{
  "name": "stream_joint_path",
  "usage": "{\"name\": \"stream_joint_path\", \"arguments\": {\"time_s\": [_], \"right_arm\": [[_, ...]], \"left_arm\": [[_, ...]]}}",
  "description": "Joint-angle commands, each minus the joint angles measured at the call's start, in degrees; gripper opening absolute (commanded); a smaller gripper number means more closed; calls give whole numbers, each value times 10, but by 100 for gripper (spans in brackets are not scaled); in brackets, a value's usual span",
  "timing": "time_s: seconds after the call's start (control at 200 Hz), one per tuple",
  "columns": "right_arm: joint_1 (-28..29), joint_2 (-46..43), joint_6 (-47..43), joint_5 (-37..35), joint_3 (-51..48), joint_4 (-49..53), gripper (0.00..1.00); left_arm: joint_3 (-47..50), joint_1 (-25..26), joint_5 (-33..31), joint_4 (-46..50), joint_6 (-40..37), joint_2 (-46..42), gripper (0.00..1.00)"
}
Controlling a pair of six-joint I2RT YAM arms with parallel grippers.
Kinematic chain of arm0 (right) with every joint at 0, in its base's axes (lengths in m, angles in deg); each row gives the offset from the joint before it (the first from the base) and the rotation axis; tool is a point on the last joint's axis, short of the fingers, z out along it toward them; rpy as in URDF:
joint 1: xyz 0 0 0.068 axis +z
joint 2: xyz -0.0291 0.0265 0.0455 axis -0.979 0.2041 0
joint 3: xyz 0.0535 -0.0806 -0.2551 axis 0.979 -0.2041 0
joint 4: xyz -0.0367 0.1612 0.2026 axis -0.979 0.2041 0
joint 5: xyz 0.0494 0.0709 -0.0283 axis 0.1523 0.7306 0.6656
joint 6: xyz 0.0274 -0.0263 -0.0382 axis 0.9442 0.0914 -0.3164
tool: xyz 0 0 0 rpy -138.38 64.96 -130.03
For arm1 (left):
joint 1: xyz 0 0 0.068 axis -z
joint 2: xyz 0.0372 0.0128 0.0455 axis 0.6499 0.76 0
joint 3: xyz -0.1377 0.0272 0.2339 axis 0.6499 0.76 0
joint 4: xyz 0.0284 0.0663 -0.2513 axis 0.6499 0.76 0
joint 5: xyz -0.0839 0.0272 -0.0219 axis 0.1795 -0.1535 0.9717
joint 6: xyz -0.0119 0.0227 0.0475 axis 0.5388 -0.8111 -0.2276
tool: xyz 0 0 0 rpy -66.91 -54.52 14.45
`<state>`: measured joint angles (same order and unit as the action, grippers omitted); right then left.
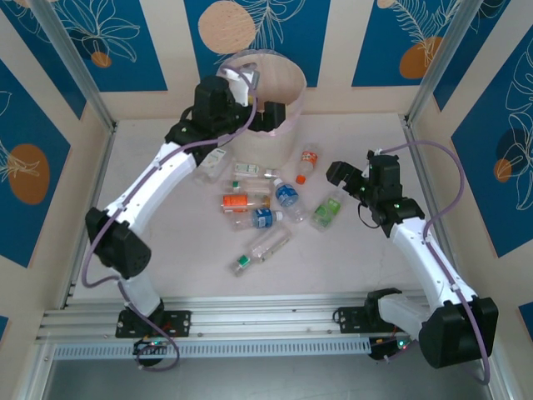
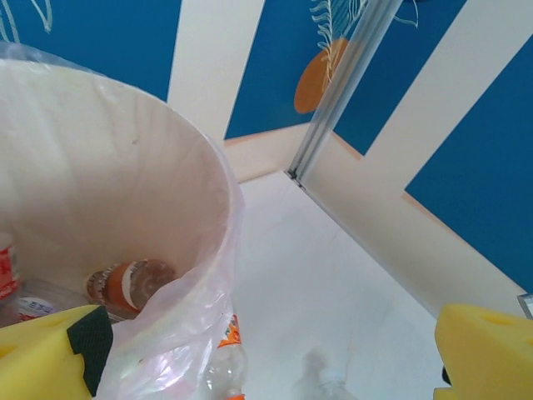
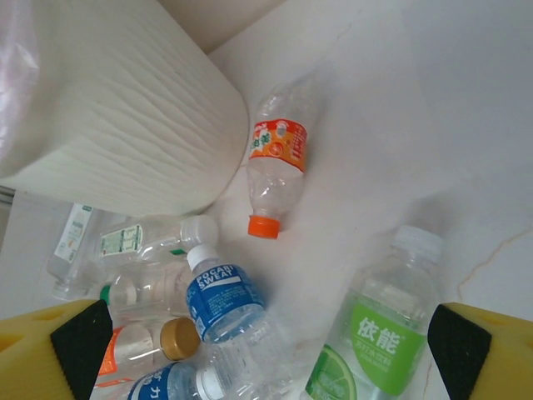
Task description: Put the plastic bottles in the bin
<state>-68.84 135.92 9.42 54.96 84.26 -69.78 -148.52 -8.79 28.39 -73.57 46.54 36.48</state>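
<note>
The left fingers (image 2: 46,354) stand wide apart with nothing between them, hanging over the rim of the bin (image 2: 179,158), a tall pale bucket at the far side of the desk (image 1: 375,267) with a clear plastic liner (image 2: 187,321) draped over its edge. Down in the bin's bottom lie a few bottles, among them an orange-labelled bottle (image 2: 133,282). The right fingers (image 3: 487,354) are also spread wide and empty, held above the plastic bottles (image 1: 262,218) that lie loose on the desk in front of the bin, between the two arms. Below them an orange-capped bottle (image 3: 275,158) lies on its side just beside the bin's wall. Nearer are a blue Pocari Sweat bottle (image 3: 223,302) with a white cap, a green-labelled bottle (image 3: 383,333) and a gold-capped bottle (image 3: 158,342), the last close against the blue one. More clear bottles lie crowded by the foot of the bin.
</note>
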Motion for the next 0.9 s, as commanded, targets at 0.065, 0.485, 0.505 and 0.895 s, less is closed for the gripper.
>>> {"name": "stream_joint_path", "arguments": {"time_s": [0.065, 0.485, 0.505, 0.895], "right_arm": [[-2, 6, 37, -23, -21, 28, 99], [41, 50, 114, -52, -51, 31, 99], [44, 56, 118, -52, -51, 28, 99], [63, 251, 35, -100, 56, 114, 100]], "left_arm": [[138, 5, -33, -164, -20, -95, 100], [387, 1, -131, -313, 15, -207, 100], [389, 1, -134, -310, 15, -209, 100], [422, -11, -161, -293, 12, -231, 100]]}}
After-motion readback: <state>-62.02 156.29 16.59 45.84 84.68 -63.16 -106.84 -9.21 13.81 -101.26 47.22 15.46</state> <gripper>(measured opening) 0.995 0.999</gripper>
